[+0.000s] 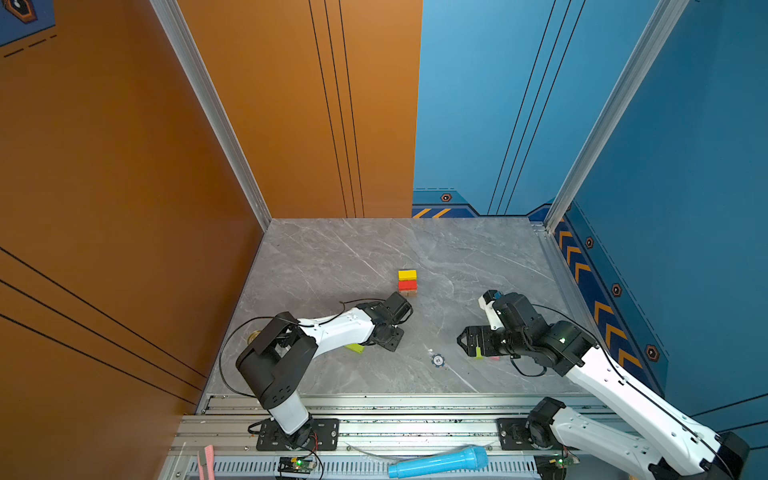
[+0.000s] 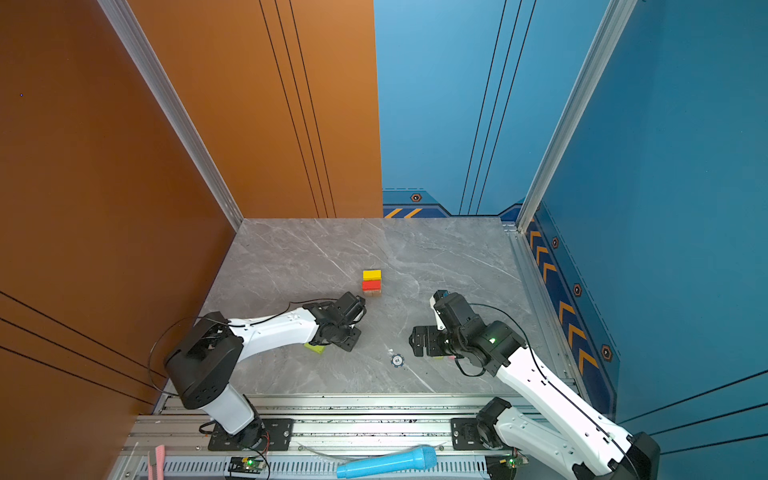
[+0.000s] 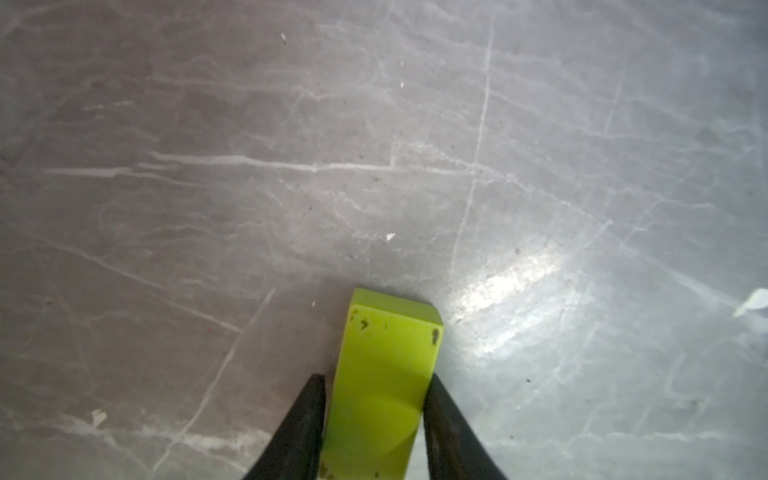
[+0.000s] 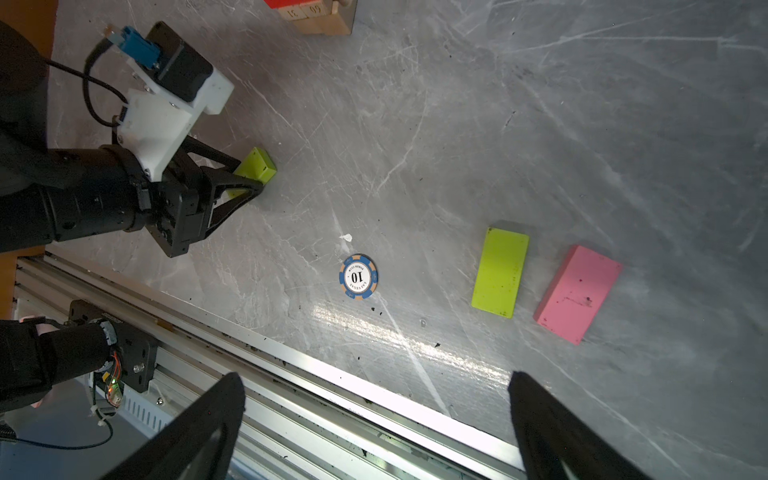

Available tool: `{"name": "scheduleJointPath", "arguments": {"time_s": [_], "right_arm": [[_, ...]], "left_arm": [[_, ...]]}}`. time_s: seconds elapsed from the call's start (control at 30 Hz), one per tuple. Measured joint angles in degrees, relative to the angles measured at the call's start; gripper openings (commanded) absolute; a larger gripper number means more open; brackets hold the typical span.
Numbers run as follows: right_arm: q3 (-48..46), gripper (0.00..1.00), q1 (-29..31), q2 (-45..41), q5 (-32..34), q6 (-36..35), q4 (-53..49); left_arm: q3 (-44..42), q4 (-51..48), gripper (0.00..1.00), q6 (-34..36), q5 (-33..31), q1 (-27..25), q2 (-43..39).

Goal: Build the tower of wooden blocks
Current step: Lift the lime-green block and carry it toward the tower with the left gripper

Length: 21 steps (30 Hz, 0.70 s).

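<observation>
Wood-block tower (image 1: 407,283) is standing at mid-table, tan wooden bricks (image 1: 408,293) at the base, a red brick (image 1: 407,285) over them and a yellow brick (image 1: 407,275) capping it for now. Nearer the front, the left gripper (image 3: 376,378) is clamping a flat lime-green wooden brick (image 3: 386,357) across its narrow width, jaws pressing on both long edges. Whether the brick is clear of the grey marble tabletop (image 3: 249,166) I cannot tell. To do this well, I'd say it needs lifting straight up, keeping level, travelling high, then coming down squarely over the yellow. That arm's own wrist is sitting just beside the tower in both top views, and a low swing could be knocking it over. On the other side, the right gripper (image 4: 376,380) is hovering with jaws wide apart, holding nothing, near a second lime-green brick (image 4: 500,272) and a pink wooden brick (image 4: 577,293) lying flat just beside each other. A blue-and-white round poker chip (image 4: 358,276) is lying between the two arms, off the likely path. A light-blue plastic microphone (image 1: 438,460) is resting on the front rail, out of the way.
</observation>
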Motion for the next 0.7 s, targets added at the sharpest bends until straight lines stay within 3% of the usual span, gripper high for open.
{"name": "scheduleJointPath", "arguments": {"time_s": [0.07, 0.43, 0.7], "right_arm": [[0.0, 1.0, -0.17, -0.02, 0.02, 0.0, 0.0], [0.0, 1.0, -1.33, -1.44, 0.11, 0.0, 0.0], [-0.04, 1.0, -2.29, -2.49, 0.13, 0.0, 0.02]], "left_arm": [[0.57, -0.66, 0.27, -0.76, -0.2, 0.0, 0.15], [3.63, -4.63, 0.24, -5.86, -1.05, 0.0, 0.26], [13.31, -10.14, 0.24, -8.7, -3.63, 0.26, 0.63]]}}
